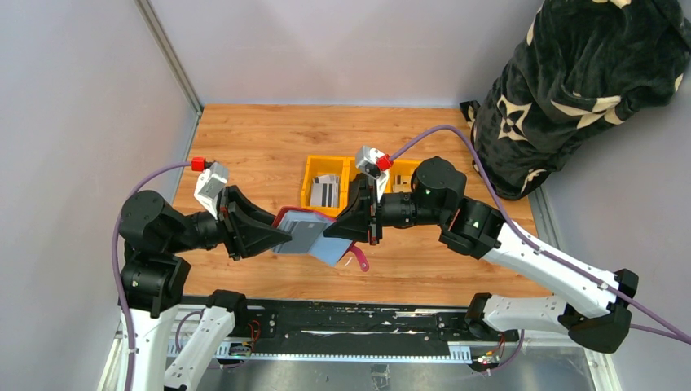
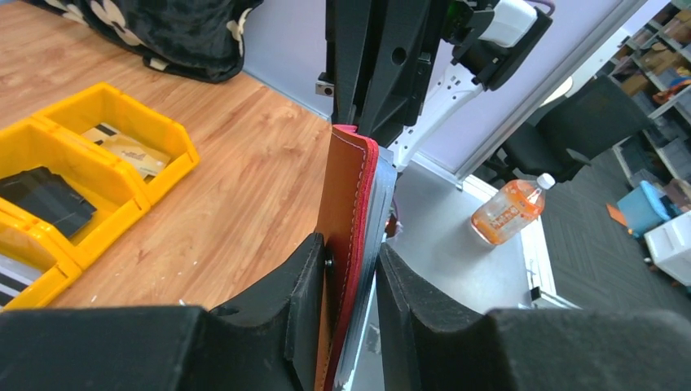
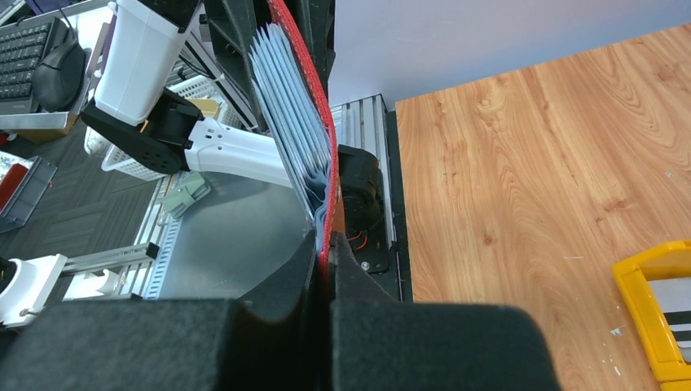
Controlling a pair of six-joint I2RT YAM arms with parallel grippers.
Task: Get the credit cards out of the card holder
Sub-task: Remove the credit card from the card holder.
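Step in hand, as I read it: spread the dark red leather-look folding card holder [image 1: 310, 236] so its pale blue-grey clear sleeves [image 3: 285, 106] fan out and a card edge can be pinched.

Where it is: in the air between the two arms, above the near part of the wooden table [image 1: 261, 147], touching neither the table nor the yellow three-part plastic bin [image 1: 312, 167]. Thin flat credit cards [image 1: 324, 193], white/grey with black stripes, already lie in the bin. At least one is left in the sleeves.

To do it well:
- Left anchors one cover; right draws the other flap away slowly, in line with the fold, so the sleeves fan without tearing.
- Hold it over the table so a card that slips out lands there.
- Next pinch must take a bare card edge, not sleeve film. The right has to let go of the flap first, so the left grip alone must carry the holder.

Grippers:
- left gripper [image 2: 352, 277]: jaws narrowly apart, clamped across the leather cover, both fingers against it as far as the wrist view shows.
- right gripper [image 3: 324, 281]: jaws fully together, pinching the thin red edge of the holder beside the sleeves.
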